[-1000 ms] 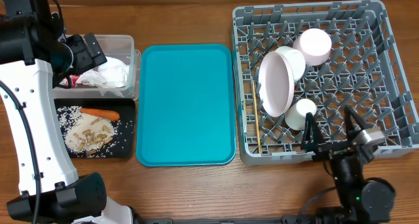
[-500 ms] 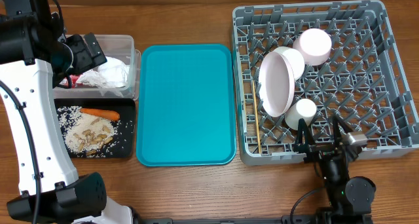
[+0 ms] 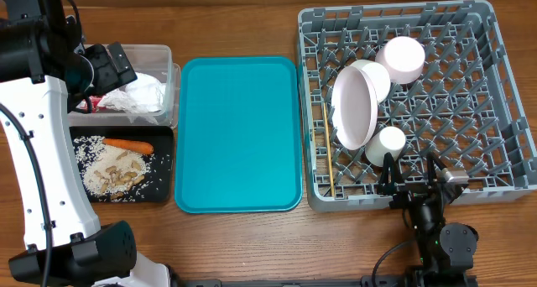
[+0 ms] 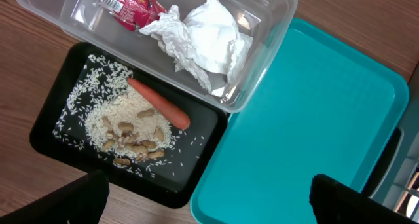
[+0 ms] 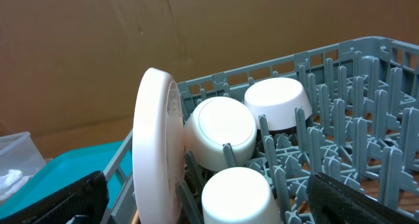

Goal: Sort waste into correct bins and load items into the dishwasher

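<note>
The grey dish rack [image 3: 495,86] holds an upright white plate [image 3: 353,109], a white bowl [image 3: 379,75], a second upturned white bowl [image 3: 401,59] and a white cup [image 3: 387,144]. Chopsticks [image 3: 328,148] lie along its left side. My right gripper [image 3: 414,180] is open and empty at the rack's front edge, just in front of the cup [image 5: 236,194] and beside the plate [image 5: 157,145]. My left gripper [image 4: 206,204] is open and empty, high over the clear tub [image 4: 275,8], which holds a red wrapper [image 4: 124,0] and white paper [image 4: 209,27]. The black tray [image 4: 59,112] holds a carrot [image 4: 159,104], scraps [image 4: 134,145] and rice.
The flat teal serving tray [image 3: 239,136] lies bare between the bins and the rack. The tub [image 3: 168,69] sits behind the black tray [image 3: 164,165] at the far left. The left arm's white body stands along the left edge.
My right gripper has come down at the rack's front edge. The left arm and all objects have not moved.
</note>
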